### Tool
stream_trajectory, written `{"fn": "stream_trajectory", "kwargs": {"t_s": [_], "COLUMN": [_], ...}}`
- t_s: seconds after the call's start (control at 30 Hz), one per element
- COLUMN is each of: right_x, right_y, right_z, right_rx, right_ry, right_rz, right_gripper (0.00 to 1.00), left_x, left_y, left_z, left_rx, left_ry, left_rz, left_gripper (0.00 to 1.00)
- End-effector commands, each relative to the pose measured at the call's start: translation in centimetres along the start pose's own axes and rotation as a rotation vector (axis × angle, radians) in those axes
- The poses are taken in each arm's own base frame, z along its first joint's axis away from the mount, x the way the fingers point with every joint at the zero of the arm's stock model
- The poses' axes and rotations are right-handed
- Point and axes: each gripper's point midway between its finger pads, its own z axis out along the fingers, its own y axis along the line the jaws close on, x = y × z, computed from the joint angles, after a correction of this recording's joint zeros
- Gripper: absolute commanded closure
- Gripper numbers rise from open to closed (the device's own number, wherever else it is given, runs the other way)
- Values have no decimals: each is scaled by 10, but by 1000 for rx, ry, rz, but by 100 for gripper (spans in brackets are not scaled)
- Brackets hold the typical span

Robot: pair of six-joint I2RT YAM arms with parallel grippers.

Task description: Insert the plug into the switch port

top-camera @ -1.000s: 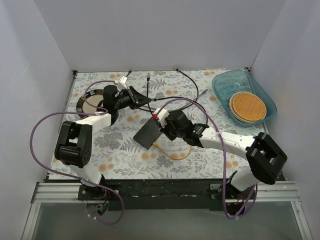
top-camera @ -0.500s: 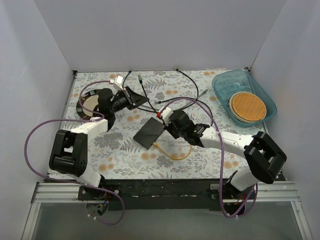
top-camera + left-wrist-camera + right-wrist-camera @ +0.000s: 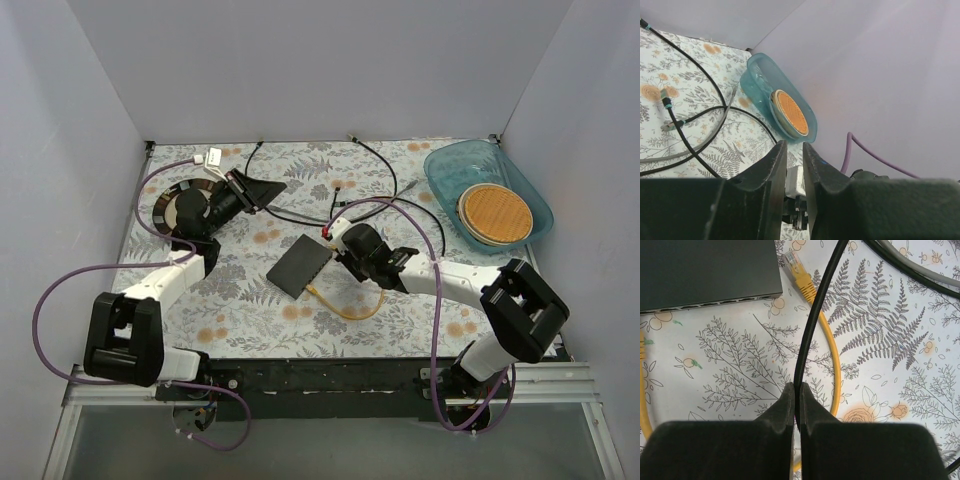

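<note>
The switch [image 3: 300, 266] is a flat black box on the floral mat. In the right wrist view the switch [image 3: 705, 270] shows its row of sockets along the near edge. A yellow cable's plug [image 3: 797, 274] lies on the mat just past the switch's corner, outside the sockets. My right gripper [image 3: 338, 235] [image 3: 797, 387] is shut on a black cable [image 3: 812, 325] beside the switch. My left gripper [image 3: 275, 187] [image 3: 794, 146] hovers at the back left. Its jaws stand a narrow slit apart with nothing between them.
A teal tub [image 3: 440, 170] [image 3: 757, 80] holding an orange woven disc [image 3: 495, 213] stands at the back right. A round dark-rimmed plate [image 3: 165, 205] lies under the left arm. Loose black and grey cables [image 3: 715, 117] cross the mat's back half. White walls enclose the mat.
The left arm has swung back and to the left, away from the switch. The right gripper has shifted slightly right with the black cable, and that cable's free end has moved right.
</note>
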Motion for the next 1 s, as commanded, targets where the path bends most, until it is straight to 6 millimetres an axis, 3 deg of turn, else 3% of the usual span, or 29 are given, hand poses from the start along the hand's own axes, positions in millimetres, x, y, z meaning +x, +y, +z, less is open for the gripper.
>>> {"fn": "stream_trajectory", "kwargs": {"t_s": [0.0,0.07,0.1,0.13,0.23,0.37,0.6,0.77,0.97], "right_x": [-10,-19,-23,-29,-48,-75,-110,-115,-118], "right_y": [-2,-3,-3,-4,-7,-9,0,19,36], "right_z": [-3,-6,-8,-12,-21,-31,-45,-51,-58], "right_rx": [5,4,4,4,0,-13,-81,-122,-161], "right_ry": [-39,-61,-71,-90,-134,-193,-270,-283,-294], "right_rz": [26,35,40,51,67,80,67,27,-9], "right_gripper": [99,99,99,99,99,99,99,99,99], "left_x": [-4,-2,5,6,24,41,67,89,102], "left_y": [8,11,22,23,40,52,74,84,85], "left_z": [2,7,11,14,20,32,49,60,68], "left_rx": [-38,-40,-58,-52,-51,-67,-148,-162,-157], "left_ry": [-9,23,51,64,138,210,287,347,370], "left_rz": [6,-14,-43,-66,-148,-194,-242,-280,-295], "left_gripper": [79,74,69,54,31,14,12,14,18]}}
